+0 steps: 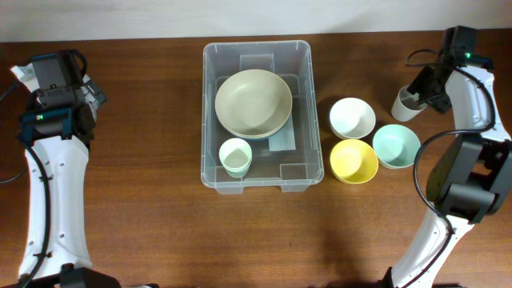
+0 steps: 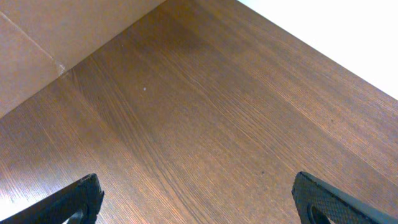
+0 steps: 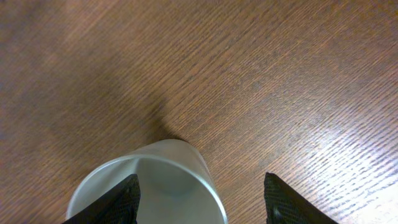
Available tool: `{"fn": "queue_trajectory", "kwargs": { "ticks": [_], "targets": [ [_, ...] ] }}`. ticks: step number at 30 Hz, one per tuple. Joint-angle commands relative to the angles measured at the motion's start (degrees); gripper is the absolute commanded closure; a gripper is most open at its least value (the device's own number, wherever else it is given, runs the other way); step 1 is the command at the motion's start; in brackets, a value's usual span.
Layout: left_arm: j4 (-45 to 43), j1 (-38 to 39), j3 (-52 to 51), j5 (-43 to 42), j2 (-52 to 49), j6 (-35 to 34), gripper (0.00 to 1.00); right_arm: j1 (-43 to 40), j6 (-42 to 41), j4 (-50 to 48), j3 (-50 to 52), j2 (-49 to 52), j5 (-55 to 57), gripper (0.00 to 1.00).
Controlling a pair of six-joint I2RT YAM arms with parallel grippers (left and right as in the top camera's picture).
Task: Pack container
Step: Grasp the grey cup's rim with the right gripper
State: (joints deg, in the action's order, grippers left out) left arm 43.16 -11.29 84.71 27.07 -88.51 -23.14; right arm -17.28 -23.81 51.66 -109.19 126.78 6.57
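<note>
My right hand (image 3: 205,199) is half open around a frosted white plastic cup (image 3: 155,186). One of my fingers (image 3: 121,199) sits at the cup's mouth at the bottom left of the wrist view. The other finger is outside at the bottom right, apart from the cup's wall, so I do not hold the cup. In the overhead view this cup is in the upper right of the frame.

My left hand (image 2: 196,208) is opened wide over the bare brown wooden surface (image 2: 205,106), with one fingertip in each lower corner of its wrist view and nothing between them.

To the left of the cup in the overhead view, three bowls stand close together: a round white bowl (image 1: 352,117), a yellow bowl (image 1: 354,160) below it, and a mint green bowl (image 1: 395,146) to the right of the yellow one.

Just beside them, in the centre of the frame, stands the large rectangular grey plastic container (image 1: 210,112). Inside it lie a wide pale beige bowl (image 1: 253,102) in the upper part and a small pale green cup (image 1: 235,157) in the lower left corner.
</note>
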Motion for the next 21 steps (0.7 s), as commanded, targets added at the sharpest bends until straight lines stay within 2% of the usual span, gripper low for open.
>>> {"fn": "queue_trajectory", "kwargs": {
  "ticks": [1,10,12,13,16,21],
  "targets": [
    [0.0,-0.2,0.6,0.8,0.1,0.5,0.01,-0.5,-0.7,-0.5,-0.9,2.2,-0.4,0.41],
    [0.0,-0.2,0.6,0.8,0.1,0.5,0.01,-0.5,-0.7,-0.7,-0.7,5.4,-0.5,0.41],
    [0.0,-0.2,0.6,0.8,0.1,0.5,0.01,-0.5,-0.7,-0.7,-0.7,5.5,-0.5,0.47],
    [0.0,-0.2,0.6,0.8,0.1,0.5,0.0,-0.5,-0.7,-0.7,-0.7,5.5,-0.5,0.54],
    [0.0,-0.2,0.6,0.8,0.1,0.5,0.0,-0.5,-0.7,-0.3,-0.7,5.5,-0.5,0.87],
    [0.0,-0.2,0.6,0.8,0.1,0.5,0.0,-0.5,-0.7,0.0,-0.7,5.5,-0.5,0.96]
  ]
}}
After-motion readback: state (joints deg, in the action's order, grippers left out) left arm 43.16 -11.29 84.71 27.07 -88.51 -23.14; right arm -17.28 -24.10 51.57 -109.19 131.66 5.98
